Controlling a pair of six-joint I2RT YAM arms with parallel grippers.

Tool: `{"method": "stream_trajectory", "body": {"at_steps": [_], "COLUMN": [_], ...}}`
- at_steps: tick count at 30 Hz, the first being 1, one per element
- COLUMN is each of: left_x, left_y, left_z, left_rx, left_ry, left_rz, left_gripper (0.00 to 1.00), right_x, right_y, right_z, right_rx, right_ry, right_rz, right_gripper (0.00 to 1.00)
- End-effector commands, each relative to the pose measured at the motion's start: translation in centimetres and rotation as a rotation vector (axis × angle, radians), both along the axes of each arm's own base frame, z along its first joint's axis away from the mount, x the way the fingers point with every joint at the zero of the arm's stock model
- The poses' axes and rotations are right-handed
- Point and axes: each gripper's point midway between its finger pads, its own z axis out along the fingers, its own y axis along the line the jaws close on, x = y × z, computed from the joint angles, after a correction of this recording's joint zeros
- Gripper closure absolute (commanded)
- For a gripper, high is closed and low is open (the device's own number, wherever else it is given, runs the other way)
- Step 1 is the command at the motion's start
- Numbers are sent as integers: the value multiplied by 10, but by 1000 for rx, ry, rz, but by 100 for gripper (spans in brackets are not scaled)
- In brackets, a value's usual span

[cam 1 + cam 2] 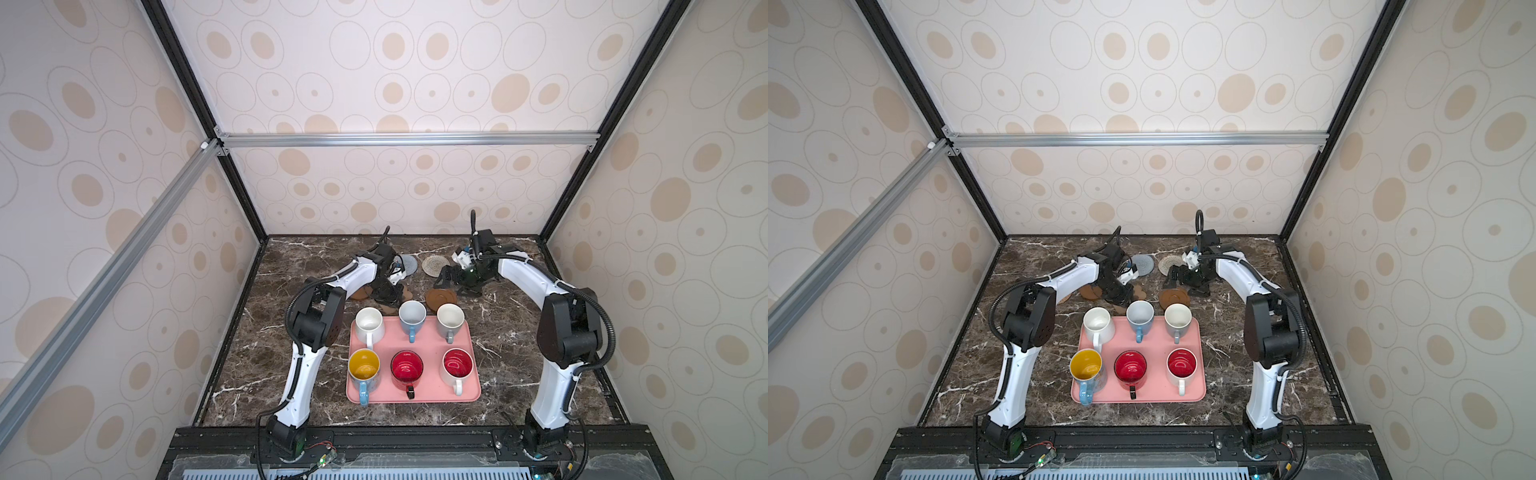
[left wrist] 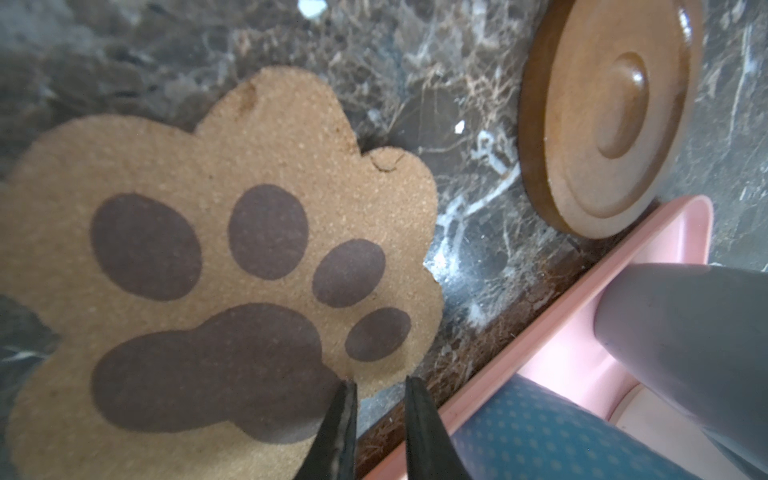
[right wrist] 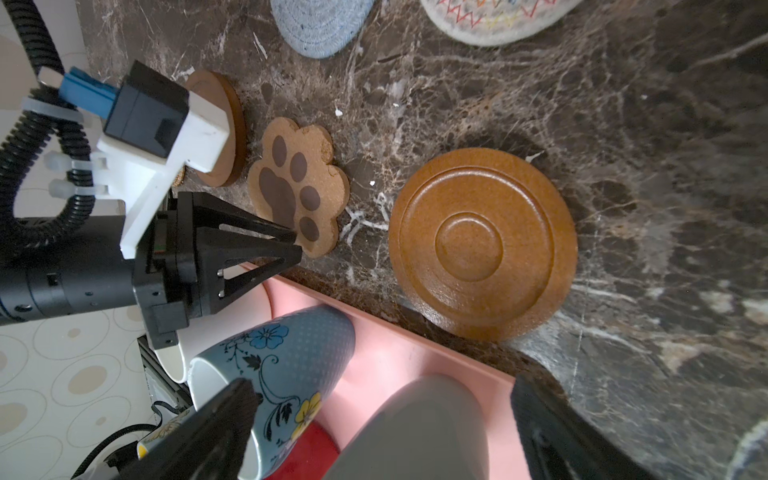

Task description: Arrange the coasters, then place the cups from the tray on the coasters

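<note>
Six cups stand on the pink tray (image 1: 415,400), among them a light blue cup (image 1: 412,313) and a grey-white cup (image 1: 450,318) in the back row. Behind the tray lie the coasters: a paw-shaped one (image 2: 208,249), a brown disc (image 1: 440,299), a second brown disc (image 1: 361,293), a blue-grey woven one (image 1: 409,264) and a cream woven one (image 1: 435,264). My left gripper (image 2: 380,386) is slightly open, its tips low at the paw coaster's edge beside the tray, with nothing seen between them. My right gripper (image 3: 382,424) hangs wide open above the tray's back edge, near the brown disc (image 3: 482,241).
Patterned walls with black frame posts close in the dark marble table (image 1: 519,353) on three sides. The left arm's wrist camera mount (image 3: 166,137) sits over the second brown disc. A blue cup with a yellow inside (image 1: 364,365) stands at the tray's front left.
</note>
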Motion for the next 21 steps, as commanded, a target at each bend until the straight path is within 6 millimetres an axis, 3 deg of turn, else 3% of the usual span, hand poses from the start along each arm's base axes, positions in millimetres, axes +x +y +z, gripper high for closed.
{"method": "stream_trajectory", "body": {"at_steps": [1,10,14,18,21], "left_x": [34,48,51,41,30], "left_y": [12,3,0,2,5], "left_z": [-29,-21,4,27,32], "left_rx": [83,49,23,19,25], "left_ry": [-102,-130,-172,-153,-123], "left_rz": [35,51,65,48,32], "left_gripper": [77,77,77,77,79], "right_x": [-5,-6,-6,-6,-6], "right_y": [-2,-2,-2,-2,-1], "right_z": [8,8,8,7,7], "right_rx": [-6,-2,-3,-3,-1], "right_ry": [-12,-12,-13,-12,-10], "right_rz": [-6,-8,-8,-8,-6], "right_gripper": [0,0,0,0,0]}}
